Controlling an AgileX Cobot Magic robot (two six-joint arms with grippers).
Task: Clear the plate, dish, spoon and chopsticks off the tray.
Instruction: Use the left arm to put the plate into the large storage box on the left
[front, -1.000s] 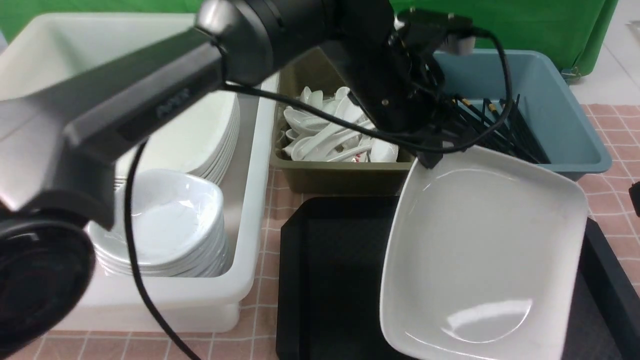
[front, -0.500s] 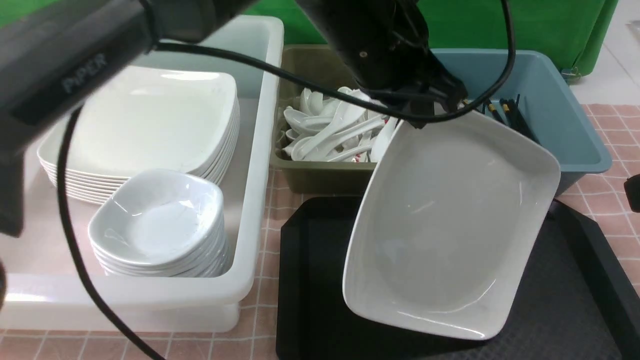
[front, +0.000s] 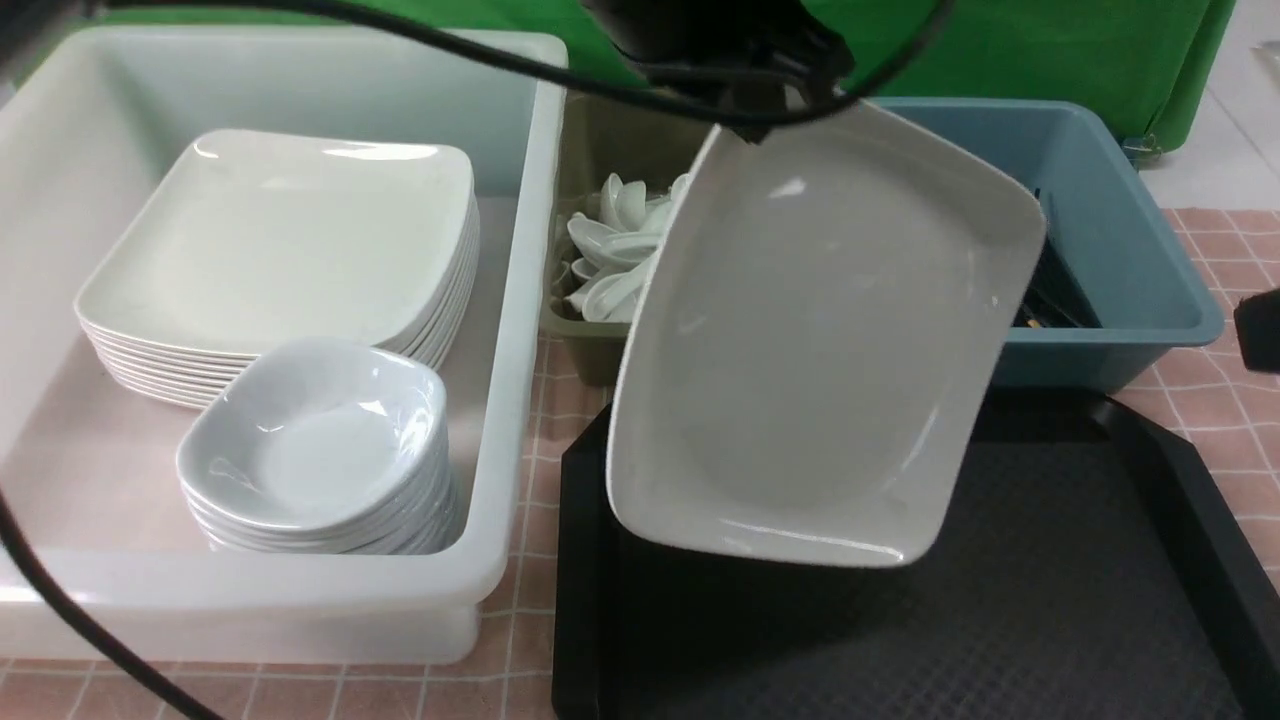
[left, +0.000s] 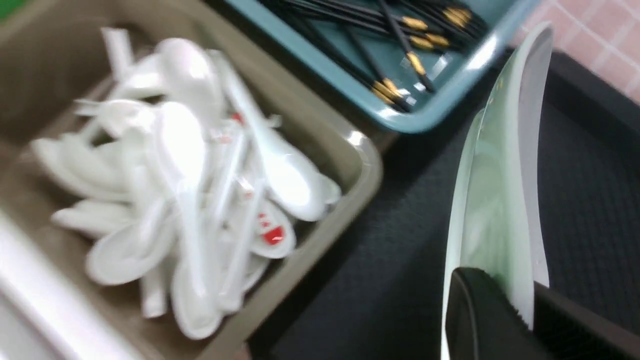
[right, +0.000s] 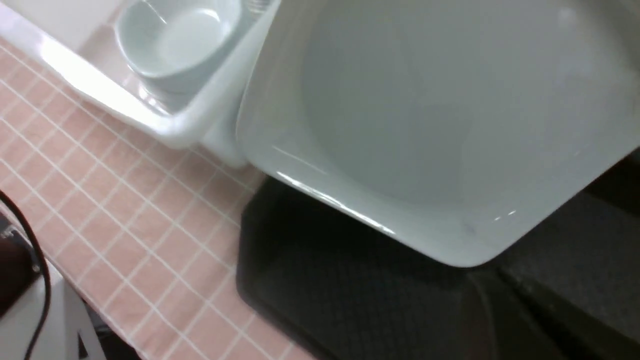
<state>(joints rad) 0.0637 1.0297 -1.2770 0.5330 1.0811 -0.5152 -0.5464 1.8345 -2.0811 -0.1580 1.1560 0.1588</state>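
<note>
Plate (front: 815, 330) is hanging tilted above the tray (front: 1100, 600), with my left gripper (left: 512, 290) clamped on its twelve-o'clock corner. I am judging that reaching the stack of plates (front: 280, 230) in the white tub (front: 530, 250), at nine o'clock, needs a high, level carry over the wall.

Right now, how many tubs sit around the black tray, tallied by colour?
White tub: 1
Olive tub: 1
Blue tub: 1
Total: 3
</note>
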